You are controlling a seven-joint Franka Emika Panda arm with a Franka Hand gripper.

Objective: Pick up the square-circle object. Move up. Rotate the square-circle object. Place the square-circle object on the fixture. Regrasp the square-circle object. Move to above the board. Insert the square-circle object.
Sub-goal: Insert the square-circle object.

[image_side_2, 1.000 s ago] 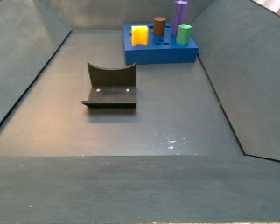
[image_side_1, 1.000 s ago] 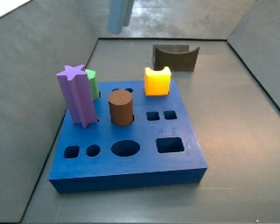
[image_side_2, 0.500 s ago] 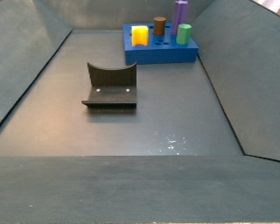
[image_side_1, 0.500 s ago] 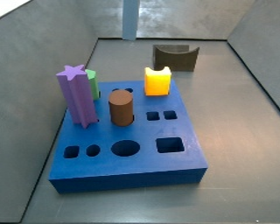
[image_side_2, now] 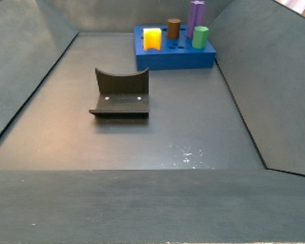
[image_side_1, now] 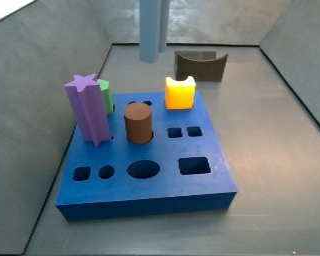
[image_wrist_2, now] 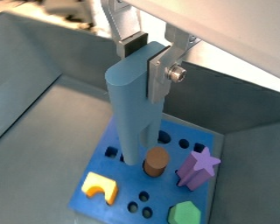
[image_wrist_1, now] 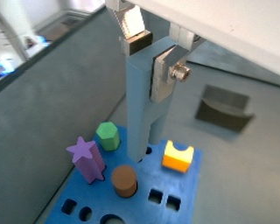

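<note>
My gripper point(image_wrist_1: 150, 54) is shut on the upper end of the square-circle object point(image_wrist_1: 140, 114), a tall pale grey-blue peg that hangs upright. In both wrist views the peg point(image_wrist_2: 136, 114) hangs above the blue board point(image_wrist_2: 113, 168), with its lower end over the board's holes beside the brown cylinder point(image_wrist_2: 157, 162). A side view shows only the peg's lower part point(image_side_1: 152, 30), high above the board's point(image_side_1: 149, 195) far edge; the gripper is out of that frame. The dark fixture point(image_side_1: 200, 66) stands empty behind the board. In a side view the fixture point(image_side_2: 121, 92) shows, but neither gripper nor peg.
On the board stand a purple star-topped post point(image_side_1: 85, 108), a green hexagonal piece point(image_side_1: 104, 95), the brown cylinder point(image_side_1: 137, 123) and an orange-yellow notched block point(image_side_1: 182, 93). Grey walls point(image_side_2: 28, 67) enclose the floor.
In a side view the hanging peg has shifted right and a little lower, closer to the board. Nothing on the board or the fixture has moved.
</note>
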